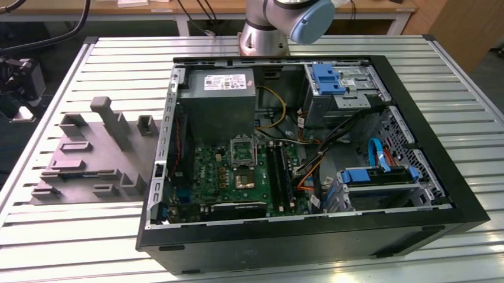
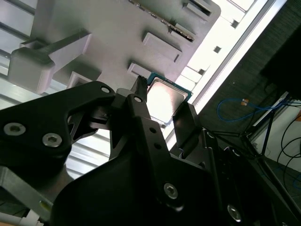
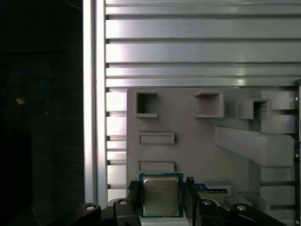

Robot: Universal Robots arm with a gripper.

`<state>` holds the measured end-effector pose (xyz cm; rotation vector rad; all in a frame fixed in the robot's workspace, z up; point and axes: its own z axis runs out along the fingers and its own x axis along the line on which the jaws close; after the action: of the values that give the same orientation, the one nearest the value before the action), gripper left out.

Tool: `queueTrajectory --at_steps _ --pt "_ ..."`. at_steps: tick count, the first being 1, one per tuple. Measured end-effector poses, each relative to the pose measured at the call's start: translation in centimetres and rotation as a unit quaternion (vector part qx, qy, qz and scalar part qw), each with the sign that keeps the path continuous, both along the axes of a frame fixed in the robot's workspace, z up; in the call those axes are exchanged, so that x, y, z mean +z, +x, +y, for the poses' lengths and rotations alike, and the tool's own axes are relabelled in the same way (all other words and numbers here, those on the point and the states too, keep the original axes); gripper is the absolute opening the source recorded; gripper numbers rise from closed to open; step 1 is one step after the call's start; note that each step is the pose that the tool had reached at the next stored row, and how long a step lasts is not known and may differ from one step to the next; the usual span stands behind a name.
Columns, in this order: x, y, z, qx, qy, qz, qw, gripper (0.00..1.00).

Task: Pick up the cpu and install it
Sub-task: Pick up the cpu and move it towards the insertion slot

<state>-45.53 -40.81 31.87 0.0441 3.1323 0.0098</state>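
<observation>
The cpu [image 3: 161, 197] is a small square chip with a pale metal top and a thin dark rim. It sits between the two black fingers [image 3: 133, 197] of my gripper [image 3: 161, 189], which is shut on its opposite edges. In the second wrist view the cpu [image 2: 165, 96] is held the same way in the gripper [image 2: 162, 107]. In both wrist views it hangs well above a grey moulded fixture tray [image 3: 188, 155]. In the exterior view the silver socket [image 1: 242, 150] sits on the green motherboard [image 1: 236, 180] inside the open computer case [image 1: 315, 236].
The grey fixture tray [image 1: 87, 159] lies on the slatted metal table [image 1: 79, 230], at the exterior view's left of the case. The arm's base [image 1: 264, 35] stands behind the case. Cables, blue drive brackets [image 1: 376, 175] and a power supply [image 1: 216, 100] crowd the case interior.
</observation>
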Motion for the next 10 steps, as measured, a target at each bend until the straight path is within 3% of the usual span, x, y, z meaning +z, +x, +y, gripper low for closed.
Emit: queueTrajectory --at_steps 10 --pt "0.26 0.0 0.0 0.0 -0.0011 0.0 1.0 0.47"
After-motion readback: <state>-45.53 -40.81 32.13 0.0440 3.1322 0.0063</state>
